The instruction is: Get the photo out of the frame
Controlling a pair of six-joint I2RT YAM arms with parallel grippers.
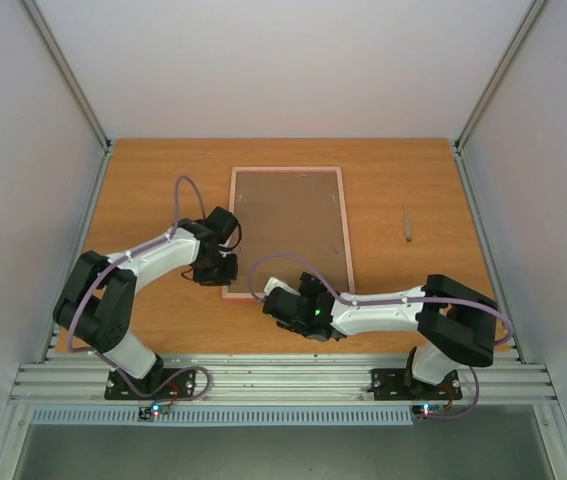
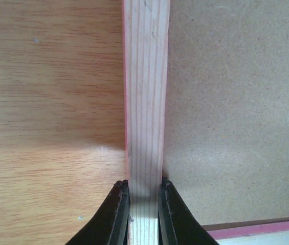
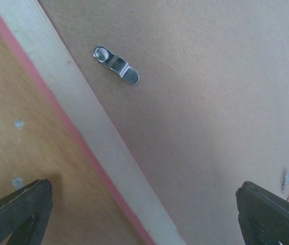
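Observation:
The frame [image 1: 289, 228] lies face down on the table, its brown backing board up, with a pale rim and pink edge. The photo is hidden under the board. My left gripper [image 1: 225, 268] is shut on the frame's left rail [image 2: 144, 127] near the front left corner, one finger on each side. My right gripper [image 1: 281, 300] is open over the frame's near edge; its fingers [image 3: 19, 209] straddle the pale rail [image 3: 78, 122] and the board. A metal turn clip [image 3: 116, 65] sits on the board beyond the rail.
A small thin tool [image 1: 407, 222] lies on the table to the right of the frame. Grey walls enclose the table on three sides. A second clip [image 3: 285, 179] shows at the board's far rail.

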